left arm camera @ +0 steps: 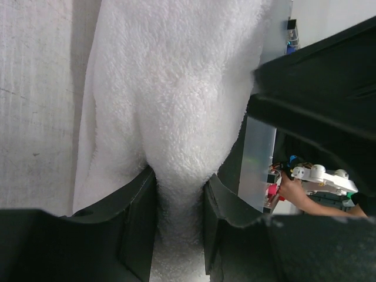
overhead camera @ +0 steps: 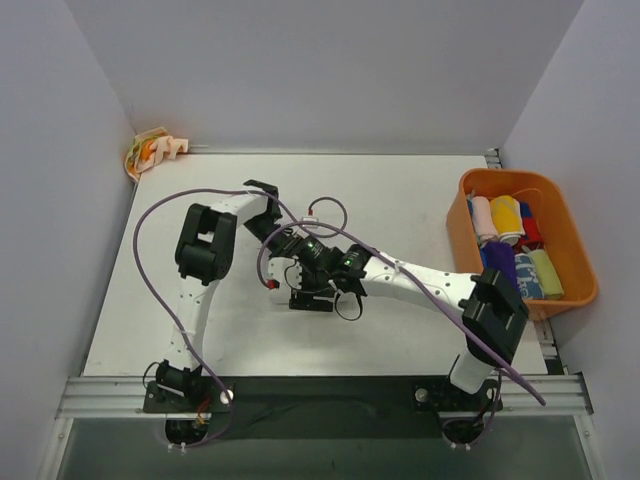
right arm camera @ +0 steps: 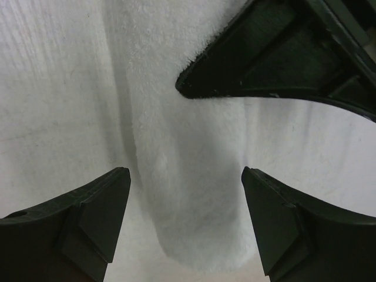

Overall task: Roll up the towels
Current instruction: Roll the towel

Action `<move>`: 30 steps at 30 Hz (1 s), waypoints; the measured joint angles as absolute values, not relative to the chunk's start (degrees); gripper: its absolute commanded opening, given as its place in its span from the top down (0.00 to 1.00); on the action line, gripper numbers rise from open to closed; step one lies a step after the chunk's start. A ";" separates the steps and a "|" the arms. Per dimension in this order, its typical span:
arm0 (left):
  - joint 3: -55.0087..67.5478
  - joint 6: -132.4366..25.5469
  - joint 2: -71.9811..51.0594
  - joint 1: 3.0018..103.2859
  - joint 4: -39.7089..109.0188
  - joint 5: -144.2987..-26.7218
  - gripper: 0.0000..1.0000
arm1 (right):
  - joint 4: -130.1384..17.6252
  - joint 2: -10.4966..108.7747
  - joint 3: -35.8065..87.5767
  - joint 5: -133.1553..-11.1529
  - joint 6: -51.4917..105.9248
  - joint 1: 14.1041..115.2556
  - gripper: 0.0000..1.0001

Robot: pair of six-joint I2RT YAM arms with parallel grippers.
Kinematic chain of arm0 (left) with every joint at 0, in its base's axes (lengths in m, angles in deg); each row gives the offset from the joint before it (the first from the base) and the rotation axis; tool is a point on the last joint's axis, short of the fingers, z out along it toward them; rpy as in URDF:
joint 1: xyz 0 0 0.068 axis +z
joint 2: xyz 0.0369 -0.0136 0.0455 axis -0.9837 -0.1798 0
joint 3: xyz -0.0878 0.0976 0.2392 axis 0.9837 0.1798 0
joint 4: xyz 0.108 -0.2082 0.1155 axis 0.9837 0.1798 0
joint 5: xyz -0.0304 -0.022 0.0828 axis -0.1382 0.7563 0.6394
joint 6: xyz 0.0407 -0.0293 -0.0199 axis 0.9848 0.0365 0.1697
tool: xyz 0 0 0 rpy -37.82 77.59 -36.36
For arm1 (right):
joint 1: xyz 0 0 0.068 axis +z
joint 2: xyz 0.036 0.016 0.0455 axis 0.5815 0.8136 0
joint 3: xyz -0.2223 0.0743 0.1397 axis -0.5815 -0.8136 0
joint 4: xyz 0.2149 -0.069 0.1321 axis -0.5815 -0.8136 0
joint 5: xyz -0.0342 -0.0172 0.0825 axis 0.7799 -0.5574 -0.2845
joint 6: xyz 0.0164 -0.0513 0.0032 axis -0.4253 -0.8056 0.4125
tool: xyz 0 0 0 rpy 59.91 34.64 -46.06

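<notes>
White towel at mid-bench, held on 1 side only.
Top view: both arms meet at the centre; the towel is hard to pick out. Left wrist: left end effector pinches it, long axis running straight away from the fingers. Right wrist: right end effector spread astride its rounded end, not touching. Risk: 1 pinch alone may let the roll slacken.

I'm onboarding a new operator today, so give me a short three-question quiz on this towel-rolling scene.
1. True or false: the left end effector is pinching the white towel.
2. The right end effector is: A) open, B) shut on the towel, C) out of view?
3. Where do the rolled coloured towels sit?
Key: 1 true; 2 A; 3 in the orange bin.
</notes>
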State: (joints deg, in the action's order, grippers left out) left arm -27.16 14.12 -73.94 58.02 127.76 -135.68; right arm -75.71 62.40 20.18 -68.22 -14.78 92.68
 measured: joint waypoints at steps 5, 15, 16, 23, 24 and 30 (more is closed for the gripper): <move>-25.98 14.91 -74.32 58.08 128.66 -136.67 0.86 | -69.07 65.49 15.24 -65.79 -20.39 93.38 0.20; -24.80 14.73 -73.92 59.24 128.35 -138.24 0.52 | -65.31 66.45 12.95 -69.70 -24.63 91.58 0.52; -24.21 14.56 -73.55 59.79 128.00 -138.72 0.45 | -65.51 66.47 13.25 -71.17 -24.48 90.86 0.52; -18.09 13.18 -69.90 66.10 122.06 -141.41 0.05 | -66.14 68.92 17.06 -80.94 -21.47 86.62 0.52; -16.39 13.05 -69.09 67.09 121.16 -141.69 0.03 | -66.12 69.27 17.62 -81.99 -21.07 86.51 0.52; -6.71 8.15 -65.70 72.24 116.92 -141.96 0.03 | -67.58 71.39 20.49 -86.93 -18.32 86.51 0.53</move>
